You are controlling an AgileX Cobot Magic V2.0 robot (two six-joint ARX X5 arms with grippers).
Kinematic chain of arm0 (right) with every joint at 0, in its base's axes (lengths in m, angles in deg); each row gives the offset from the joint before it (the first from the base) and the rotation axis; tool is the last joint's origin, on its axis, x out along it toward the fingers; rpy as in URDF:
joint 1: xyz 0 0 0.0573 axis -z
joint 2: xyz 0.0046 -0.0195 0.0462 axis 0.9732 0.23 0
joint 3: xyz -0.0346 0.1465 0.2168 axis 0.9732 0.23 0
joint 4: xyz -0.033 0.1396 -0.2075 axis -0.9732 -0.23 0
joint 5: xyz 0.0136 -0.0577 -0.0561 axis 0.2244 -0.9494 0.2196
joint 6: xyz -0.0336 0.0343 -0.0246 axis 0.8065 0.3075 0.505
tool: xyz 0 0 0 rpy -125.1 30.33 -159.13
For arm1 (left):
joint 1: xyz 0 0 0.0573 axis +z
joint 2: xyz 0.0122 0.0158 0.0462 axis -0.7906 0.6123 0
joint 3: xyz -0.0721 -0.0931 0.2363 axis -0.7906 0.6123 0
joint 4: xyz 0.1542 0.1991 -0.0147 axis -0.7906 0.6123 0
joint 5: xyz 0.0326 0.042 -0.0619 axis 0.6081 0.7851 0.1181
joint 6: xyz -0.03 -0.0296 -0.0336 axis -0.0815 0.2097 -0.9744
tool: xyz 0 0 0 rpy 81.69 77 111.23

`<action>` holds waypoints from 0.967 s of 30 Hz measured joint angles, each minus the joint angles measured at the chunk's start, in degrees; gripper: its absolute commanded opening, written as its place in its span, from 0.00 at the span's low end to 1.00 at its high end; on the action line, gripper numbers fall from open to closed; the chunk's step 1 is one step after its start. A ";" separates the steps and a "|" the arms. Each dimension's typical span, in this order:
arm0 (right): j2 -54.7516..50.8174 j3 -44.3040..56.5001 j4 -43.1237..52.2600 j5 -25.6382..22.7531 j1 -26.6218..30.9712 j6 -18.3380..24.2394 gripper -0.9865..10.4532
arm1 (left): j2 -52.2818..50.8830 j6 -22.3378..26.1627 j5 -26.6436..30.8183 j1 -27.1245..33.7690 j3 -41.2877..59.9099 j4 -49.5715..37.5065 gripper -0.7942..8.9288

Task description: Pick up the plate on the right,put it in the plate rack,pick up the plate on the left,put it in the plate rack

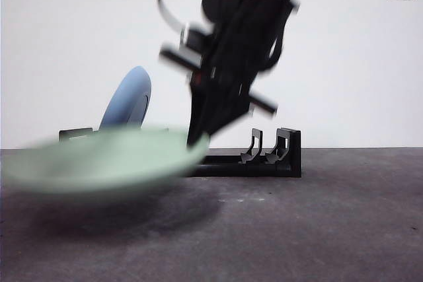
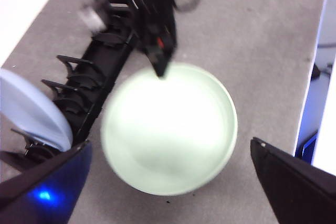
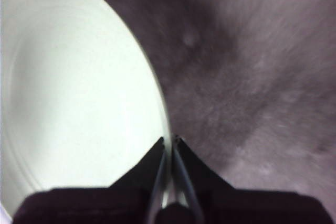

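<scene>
Green plate [image 1: 99, 156] rim pinched in right gripper [image 3: 170, 148], lifted before plate rack [image 1: 281, 156]

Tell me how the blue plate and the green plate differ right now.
The blue plate stands nearly upright in the plate rack; the green plate lies nearly flat, off the rack. The blue plate is free; the right tool grips the green plate's rim. Both are round.

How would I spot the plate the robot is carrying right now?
Find the black rack at the back of the grey table. In front of it a dark arm comes down, and its right gripper has its fingers shut on the rim of the green plate. This plate is pale green and lifted nearly flat, while the blue plate stands upright in the rack.
</scene>
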 measured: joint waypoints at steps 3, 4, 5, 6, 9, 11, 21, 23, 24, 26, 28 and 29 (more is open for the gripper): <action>-6.54 -0.02 -2.78 0.22 1.42 0.70 0.08 | 2.08 2.16 3.74 -4.70 0.00 -0.02 0.61; -8.24 -0.02 -3.91 0.26 2.01 0.87 0.08 | 2.71 2.95 5.05 -6.19 0.02 -0.02 0.61; -10.08 -0.02 -5.20 0.24 2.84 1.07 0.08 | 3.52 3.87 6.45 -8.00 0.00 -0.07 0.61; -11.72 -0.02 -6.43 0.24 3.72 1.25 0.08 | 4.46 4.76 7.69 -9.88 0.02 -0.07 0.61; -15.23 -0.02 -9.55 0.24 6.25 1.73 0.08 | 7.50 7.52 11.54 -15.50 0.00 -0.09 0.61; -16.96 -0.02 -11.80 0.52 7.91 2.16 0.08 | 10.01 9.33 15.37 -19.08 0.00 -0.63 0.60; -19.47 -0.02 -21.40 2.64 10.36 5.42 0.08 | 21.64 19.52 30.71 -28.98 0.00 -12.46 0.60; -19.82 -0.02 -21.20 4.11 10.36 5.60 0.08 | 23.45 20.37 30.82 -29.03 0.00 -12.41 0.60; -20.09 -0.02 -21.09 5.18 10.36 5.60 0.08 | 24.22 20.50 30.82 -29.05 0.00 -12.44 0.59; -20.61 -0.02 -21.03 6.71 10.36 5.60 0.08 | 25.14 20.83 30.84 -29.05 0.00 -12.55 0.57; -21.05 -0.02 -21.16 6.91 10.36 5.60 0.08 | 25.31 21.05 30.84 -29.07 0.00 -12.63 0.47; -21.16 -0.02 -21.29 6.91 10.36 5.60 0.08 | 25.29 21.09 30.84 -29.09 0.00 -12.79 0.40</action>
